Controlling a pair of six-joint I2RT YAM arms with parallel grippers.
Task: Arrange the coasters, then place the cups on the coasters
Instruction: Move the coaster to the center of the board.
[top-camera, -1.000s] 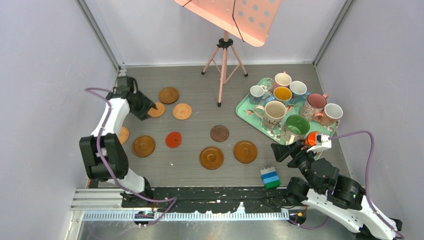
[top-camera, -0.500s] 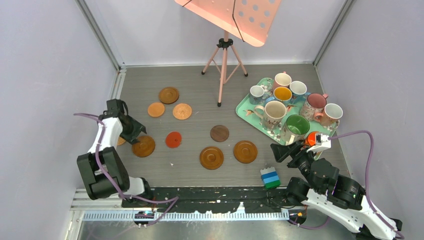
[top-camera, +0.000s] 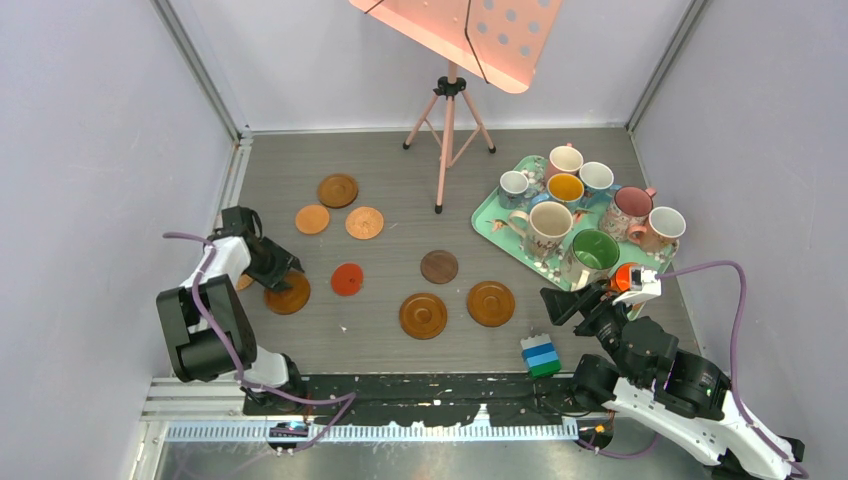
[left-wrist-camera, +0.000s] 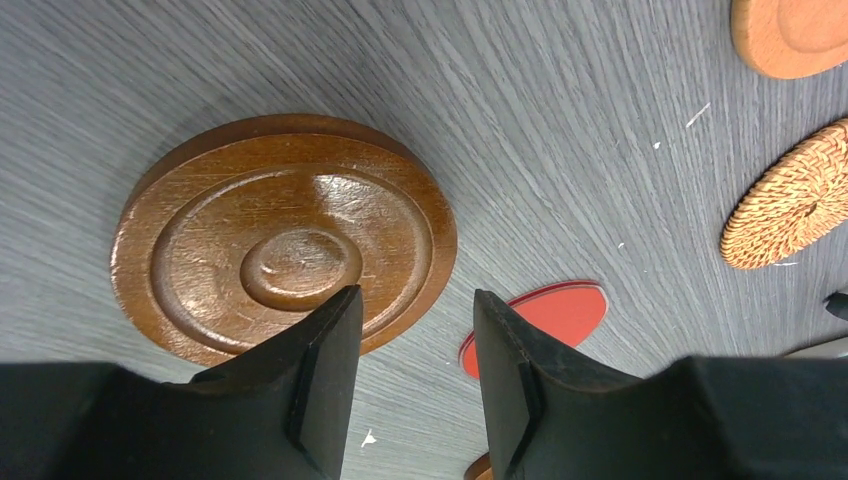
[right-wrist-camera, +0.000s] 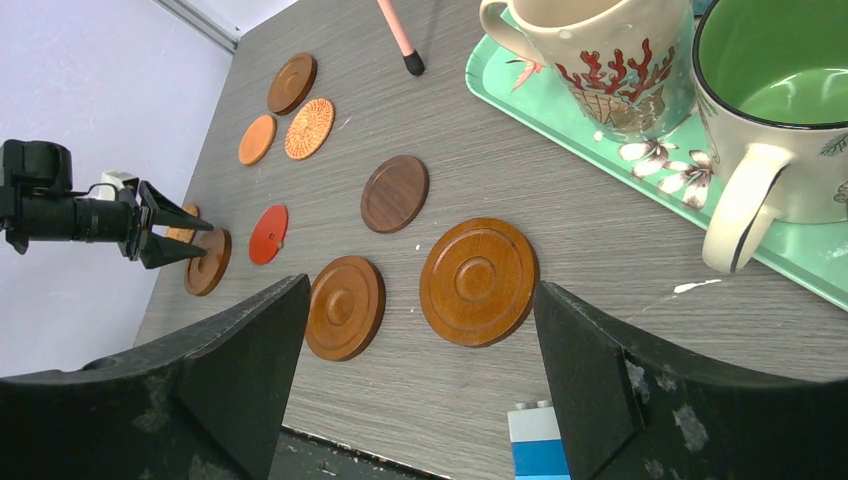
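The left arm (top-camera: 212, 265) is folded tight at the 9 o'clock edge of the grey wood-grain table (top-camera: 400, 180), its forearm reaching toward 3 o'clock. The left gripper (left-wrist-camera: 415, 300) points down at the rim of a grooved dark brown round wooden coaster (left-wrist-camera: 285, 250), jaws partly apart and clamped on nothing. I cannot tell whether a finger touches the coaster. The other flat round coasters (top-camera: 424, 315) lie scattered from 10 o'clock to the centre. The right arm (top-camera: 660, 370) crouches at 5 o'clock, its right gripper (right-wrist-camera: 422, 288) raised, jaws wide apart and empty. The handled ceramic cups (top-camera: 549, 225) stand on the mint floral tray (right-wrist-camera: 655, 160) at 2 o'clock.
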